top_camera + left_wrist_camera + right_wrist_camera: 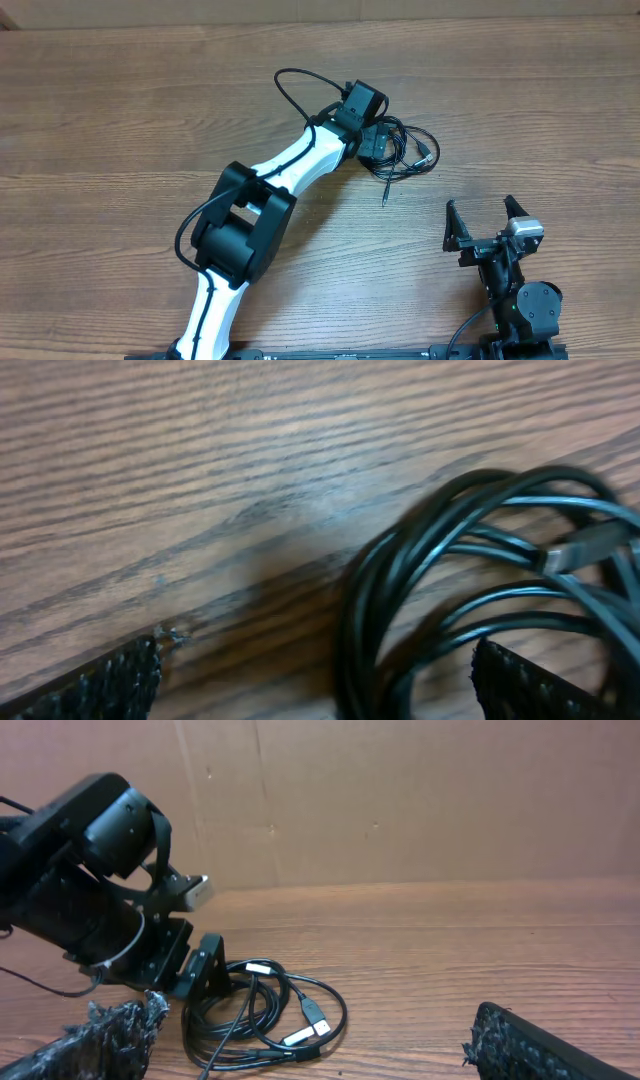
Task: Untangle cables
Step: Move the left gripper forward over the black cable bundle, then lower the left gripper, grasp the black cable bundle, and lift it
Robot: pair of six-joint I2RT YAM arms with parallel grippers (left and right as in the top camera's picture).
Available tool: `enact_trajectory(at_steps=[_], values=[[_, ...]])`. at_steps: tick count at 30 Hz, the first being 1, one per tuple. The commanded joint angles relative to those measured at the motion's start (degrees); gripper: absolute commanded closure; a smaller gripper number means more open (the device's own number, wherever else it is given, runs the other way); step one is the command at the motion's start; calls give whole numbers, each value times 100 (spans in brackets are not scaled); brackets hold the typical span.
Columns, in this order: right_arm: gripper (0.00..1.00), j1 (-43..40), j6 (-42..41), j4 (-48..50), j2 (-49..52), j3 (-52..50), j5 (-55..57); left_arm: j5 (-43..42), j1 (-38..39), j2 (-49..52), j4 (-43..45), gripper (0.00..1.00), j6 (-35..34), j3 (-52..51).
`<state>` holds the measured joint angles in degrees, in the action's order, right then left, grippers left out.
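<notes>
Cables [405, 150] tangled at desk [120, 120] centre. Left jaws spread over the coil's edge, likely for a grasp; right jaws spread, held clear at front edge.

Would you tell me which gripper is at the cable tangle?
The left gripper: its open fingers straddle the cables, while the right gripper sits apart, open, with nothing between its fingers.
</notes>
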<state>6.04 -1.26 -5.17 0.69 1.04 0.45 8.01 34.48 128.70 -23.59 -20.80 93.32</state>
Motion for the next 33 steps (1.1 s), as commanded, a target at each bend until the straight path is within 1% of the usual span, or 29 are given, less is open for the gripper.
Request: enact_trajectory(at_steps=[1, 4, 5, 8, 11, 13, 18, 23, 28, 31, 33], values=[[0, -17, 26, 37, -52, -57, 52, 133, -4, 107, 9, 4, 153, 136], [0, -17, 26, 37, -52, -57, 52, 92, -7, 107, -4, 8, 155, 136], [0, -17, 26, 37, -52, -57, 52, 85, -7, 107, -11, 11, 153, 136], [0, -17, 26, 37, -52, -57, 52, -74, -7, 107, -9, 29, 232, 136], [0, -17, 26, 37, -52, -57, 52, -205, -7, 107, -9, 42, 304, 136], [0, -17, 26, 37, -52, -57, 52, -205, -7, 107, -9, 48, 306, 136], [0, -17, 26, 37, -52, -57, 52, -208, -7, 107, -13, 56, 306, 136], [0, -17, 26, 37, -52, -57, 52, -321, -7, 107, -9, 69, 459, 136], [0, -17, 26, 37, -52, -57, 52, -321, -7, 107, -9, 72, 455, 136], [0, -17, 26, 37, -52, -57, 52, -321, -7, 107, -9, 77, 455, 136], [0, -17, 26, 37, -52, -57, 52, -345, -7, 107, -7, 82, 455, 136]])
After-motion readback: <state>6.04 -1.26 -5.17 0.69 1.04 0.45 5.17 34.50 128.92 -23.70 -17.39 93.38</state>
